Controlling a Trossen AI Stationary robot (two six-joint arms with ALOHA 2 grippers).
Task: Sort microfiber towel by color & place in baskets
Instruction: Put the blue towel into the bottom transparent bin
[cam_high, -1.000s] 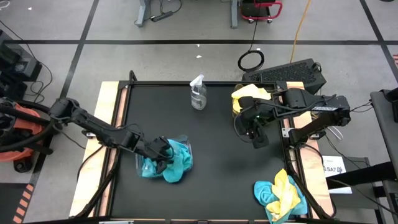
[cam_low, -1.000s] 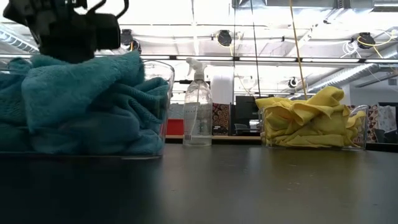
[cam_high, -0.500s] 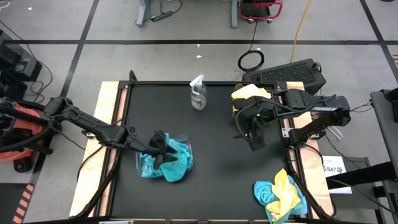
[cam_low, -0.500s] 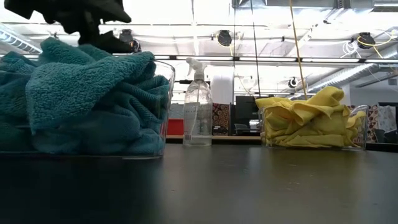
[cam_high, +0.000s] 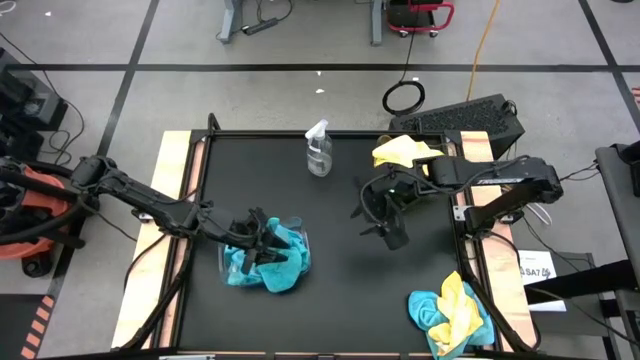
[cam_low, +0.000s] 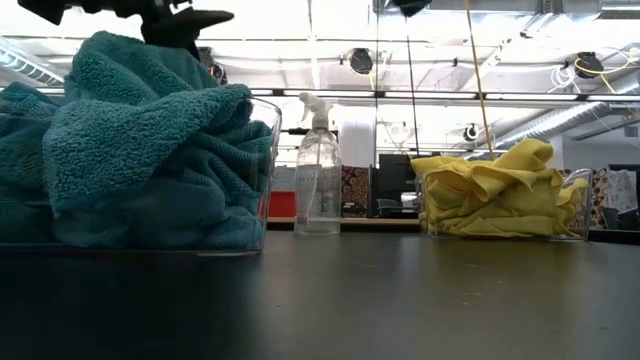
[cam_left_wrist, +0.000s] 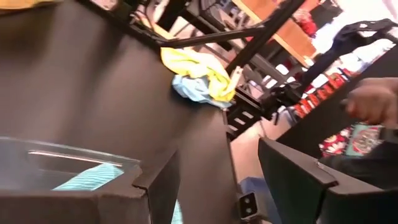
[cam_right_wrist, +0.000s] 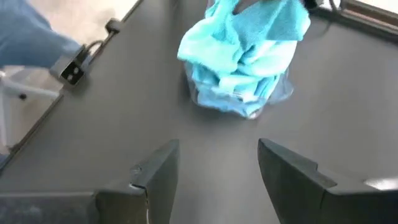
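Note:
Teal microfiber towels (cam_high: 275, 258) are heaped in the left clear basket (cam_low: 268, 130), rising above its rim. My left gripper (cam_high: 266, 240) hovers open just above that heap, touching nothing; the left wrist view shows nothing held between its fingers (cam_left_wrist: 163, 180). Yellow towels (cam_low: 495, 190) fill the right clear basket (cam_low: 582, 205) at the far right. My right gripper (cam_high: 383, 228) hangs open over the bare table between the two baskets, with nothing between its fingers. A loose pile of yellow and teal towels (cam_high: 450, 310) lies on the near right corner.
A clear spray bottle (cam_high: 318, 150) stands upright at the table's far middle, between the baskets. Wooden side boards (cam_high: 170, 200) flank the black mat. A dark keyboard-like object (cam_high: 470, 115) lies beyond the far right corner. Bare mat stretches across the middle and the near edge.
My left gripper has opened and let go of the teal towel, then risen off the heap and tipped toward level. The towel stays piled in the left basket. My right gripper has come down and moved from beside the yellow basket toward the table's middle.

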